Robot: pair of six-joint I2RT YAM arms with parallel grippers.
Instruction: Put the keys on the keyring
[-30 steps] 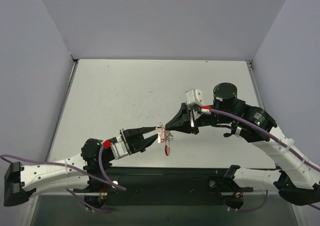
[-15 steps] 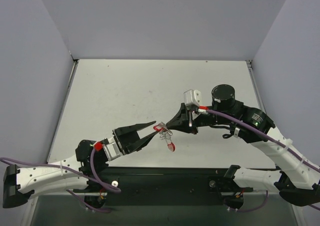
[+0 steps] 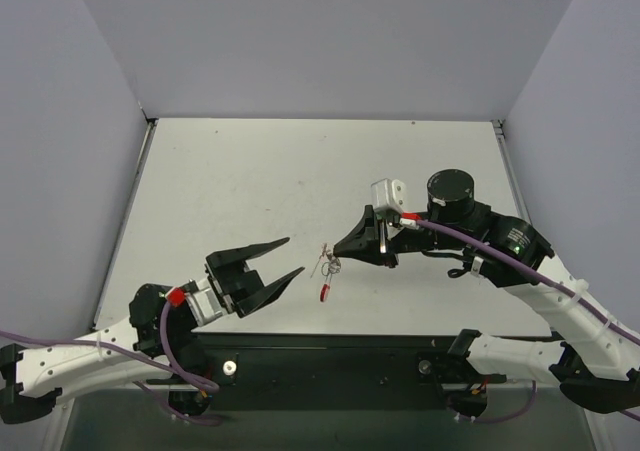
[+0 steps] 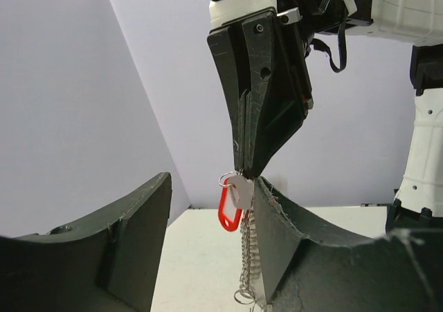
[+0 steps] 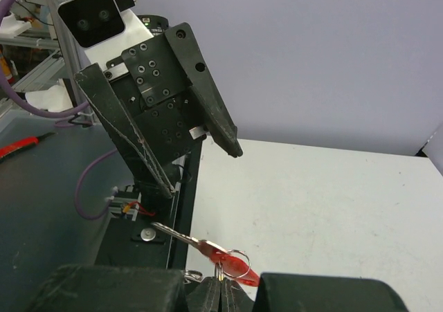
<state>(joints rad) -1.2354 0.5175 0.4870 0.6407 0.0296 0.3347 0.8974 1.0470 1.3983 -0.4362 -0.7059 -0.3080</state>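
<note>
My right gripper (image 3: 342, 252) is shut on a small silver ring of the keyring (image 5: 235, 255) and holds the bunch above the table. From it hang a silver key (image 5: 176, 234), a small red tag (image 3: 324, 292) and a silver chain (image 4: 250, 246). In the left wrist view the right gripper (image 4: 246, 173) comes down from above, with the key (image 4: 241, 191) and red tag (image 4: 230, 209) under its tips. My left gripper (image 3: 288, 258) is open and empty, to the left of the bunch and apart from it. In the left wrist view the chain hangs beside its right finger (image 4: 311, 243).
The pale table (image 3: 250, 181) is bounded by grey walls on three sides. A black rail (image 3: 340, 356) with the arm bases runs along the near edge. In the right wrist view the left gripper (image 5: 202, 170) stands ahead, above the table edge.
My left gripper has opened, let go of the bunch and drawn back to the lower left. The bunch now hangs from the right gripper alone, which has barely moved.
</note>
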